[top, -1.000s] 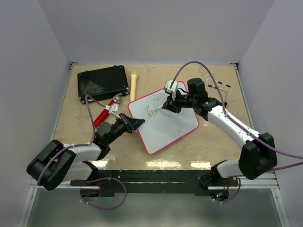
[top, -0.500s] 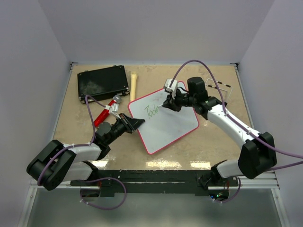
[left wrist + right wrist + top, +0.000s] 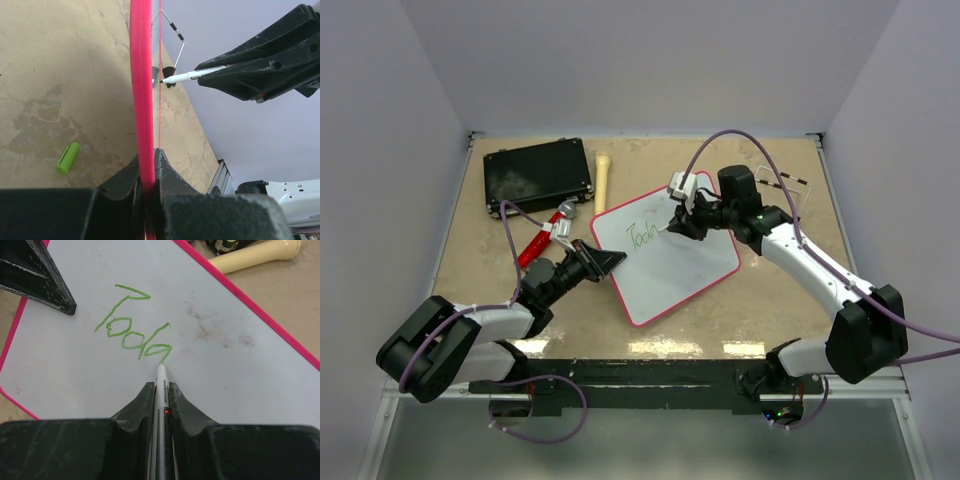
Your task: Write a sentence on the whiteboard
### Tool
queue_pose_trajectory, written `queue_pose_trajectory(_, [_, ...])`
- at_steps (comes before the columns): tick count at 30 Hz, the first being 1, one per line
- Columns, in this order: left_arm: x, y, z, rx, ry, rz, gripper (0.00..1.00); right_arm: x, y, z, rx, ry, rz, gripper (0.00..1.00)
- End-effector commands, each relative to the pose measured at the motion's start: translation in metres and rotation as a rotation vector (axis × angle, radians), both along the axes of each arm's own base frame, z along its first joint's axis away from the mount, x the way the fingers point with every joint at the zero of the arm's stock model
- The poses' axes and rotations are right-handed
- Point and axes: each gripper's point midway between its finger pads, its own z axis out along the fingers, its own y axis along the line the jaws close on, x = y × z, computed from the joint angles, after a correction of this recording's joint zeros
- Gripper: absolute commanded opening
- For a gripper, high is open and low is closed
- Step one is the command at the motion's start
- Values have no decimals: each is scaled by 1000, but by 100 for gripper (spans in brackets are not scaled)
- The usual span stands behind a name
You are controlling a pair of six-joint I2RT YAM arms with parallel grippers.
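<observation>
a robot lab booth: plain pale walls (image 3: 650, 60) enclose a tan table (image 3: 770, 310) with two cabled arms (image 3: 810, 265).

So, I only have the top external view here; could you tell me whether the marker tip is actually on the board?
Observer: Yes. In the right wrist view, the marker in the right gripper has its tip on the whiteboard, at the end of the last green stroke.
Operator: Thank you. How much is written at this point?
Observer: The green letters read roughly "Toda", all on one line.
Operator: And is the board being held steady?
Observer: The left gripper is shut on its pink rim, which the left wrist view shows edge-on.
</observation>
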Motion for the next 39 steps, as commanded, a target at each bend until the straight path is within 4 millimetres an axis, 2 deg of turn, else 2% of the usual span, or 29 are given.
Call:
queue_pose_trajectory(1, [2, -6, 34, -28, -148, -24, 0, 9, -4, 22, 45, -62, -41, 0])
queue_pose_trajectory(6, [2, -6, 34, -28, -148, -27, 0, 22, 0, 31, 70, -85, -58, 0])
queue_pose_trajectory(10, [2, -6, 35, -30, -151, -27, 0, 26, 2, 26, 66, -70, -57, 0])
queue_pose_trajectory(21, [0, -6, 34, -30, -152, -30, 0, 12, -1, 3, 19, -7, -11, 0])
queue_pose_trajectory(26, [0, -6, 33, -29, -149, -28, 0, -2, -5, -2, -6, 12, 22, 0])
queue_pose_trajectory(30, [1, -5, 33, -31, -149, -27, 0, -4, -8, -4, -19, 11, 16, 0])
queue_pose_trajectory(39, [0, -6, 34, -32, -152, -30, 0, 23, -11, 12, 8, -47, -92, 0])
